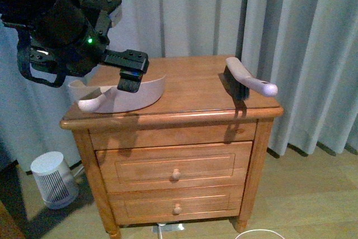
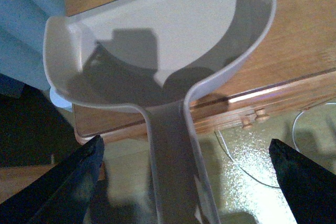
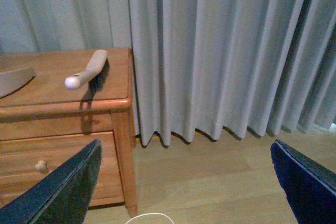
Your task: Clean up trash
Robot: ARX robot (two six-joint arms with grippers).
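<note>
Left gripper (image 2: 185,145) spread astride handle of dustpan (image 1: 151,90), nightstand (image 1: 190,82) 9 o'clock; likely light, stiff plastic; trash unseen.

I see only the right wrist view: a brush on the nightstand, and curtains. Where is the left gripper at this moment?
Observer: The left gripper is open at the nightstand's other end, its fingers on either side of the handle of the dustpan, not touching it.
Operator: Is trash inside the dustpan?
Observer: None shows there; its floor carries only shadow.
Operator: Anything on the floor at that side?
Observer: A small white ribbed appliance stands beside the nightstand.
</note>
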